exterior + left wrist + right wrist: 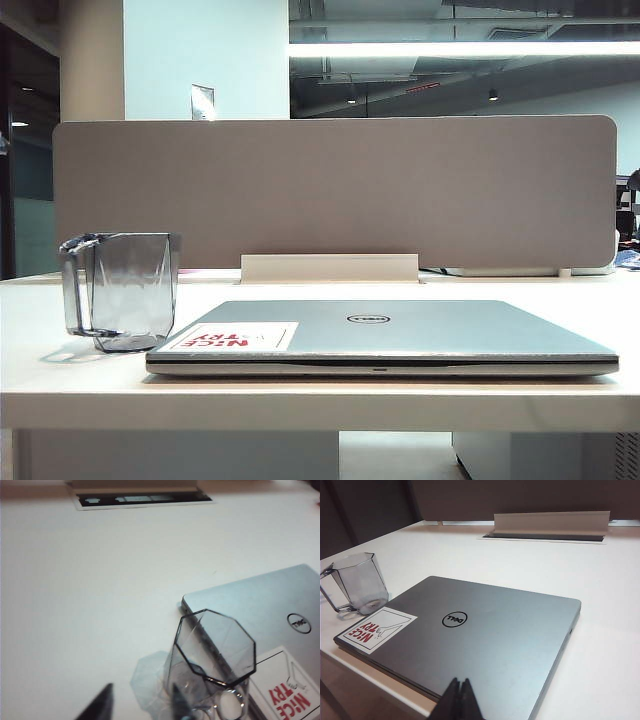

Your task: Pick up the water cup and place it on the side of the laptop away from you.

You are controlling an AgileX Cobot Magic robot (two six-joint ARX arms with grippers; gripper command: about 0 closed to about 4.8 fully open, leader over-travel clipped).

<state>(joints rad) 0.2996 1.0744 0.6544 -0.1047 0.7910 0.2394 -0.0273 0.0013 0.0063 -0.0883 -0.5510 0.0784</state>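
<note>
Lettering is showing most clearly on the laptop (pixel 475 640): a round Dell logo (pixel 454 619) is sitting in the middle of the closed silver lid, and a white sticker (pixel 375 628) at one corner is carrying red words reading "NICE TRY" beside a small line drawing of a hand. The same sticker (pixel 238 337) is appearing upside down in the exterior view, at the lid's near left corner.

The water cup (pixel 128 291) is standing upright on the table (pixel 60 385), just beside the laptop's left edge, its thin loop handle turned away from the laptop. It is transparent, grey-tinted and faceted, narrowing toward the base. In the left wrist view its rim (pixel 216 647) is reading as an octagon.

The left gripper (pixel 140 705) is held back well short of the cup, its two dark fingers (pixel 100 705) spread apart, neither of them close to the cup's wall; nothing is being pinched between them. The right gripper (pixel 459 700) is held back short of the laptop's near edge with its fingers pressed together and holding nothing.

The table is pale, smooth and matte. A grey fabric divider (pixel 335 190) is running along its far edge, and a white flip-up cable cover (pixel 330 267) is standing open in front of it. Beyond the divider, a long ceiling light (pixel 465 48) is glowing, with a pale pillar (pixel 205 60) to the left.
</note>
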